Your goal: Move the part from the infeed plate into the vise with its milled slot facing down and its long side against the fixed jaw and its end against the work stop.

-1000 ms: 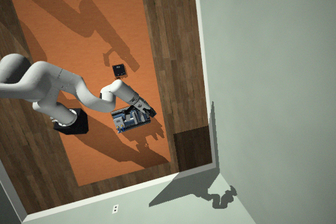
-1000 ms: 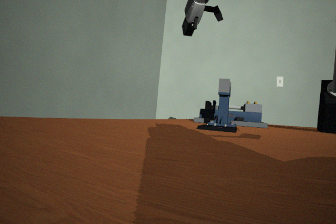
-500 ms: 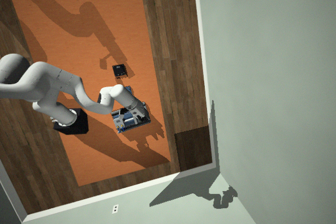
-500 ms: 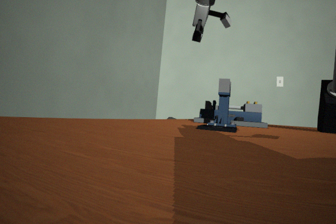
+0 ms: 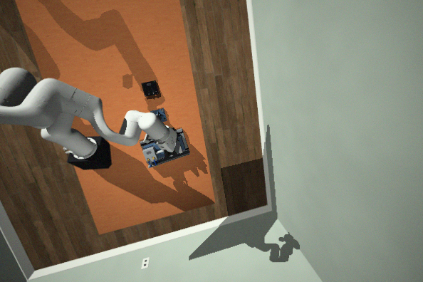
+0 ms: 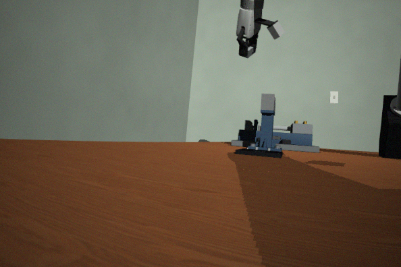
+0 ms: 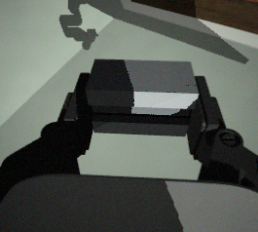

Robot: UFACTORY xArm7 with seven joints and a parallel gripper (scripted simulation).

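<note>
Gripper: my gripper (image 7: 140, 92) is clamped partway shut on the part (image 7: 142, 87), one finger on each end, pointing down, high in the air.
Part: the grey block (image 6: 246, 51) hangs well above the vise (image 6: 297, 139); I cannot tell which way its slot faces.
Vise: in the top view it lies under my wrist, at about 5 o'clock from the dark infeed plate (image 5: 150, 88).
V-block: the blue stand (image 6: 267, 125) rises in front of the vise.
Approach: I judge a slow, straight descent between the jaws best, checking the slot first; re-rest in the V-block if it faces wrongly.
Risk: clipping the stand.
</note>
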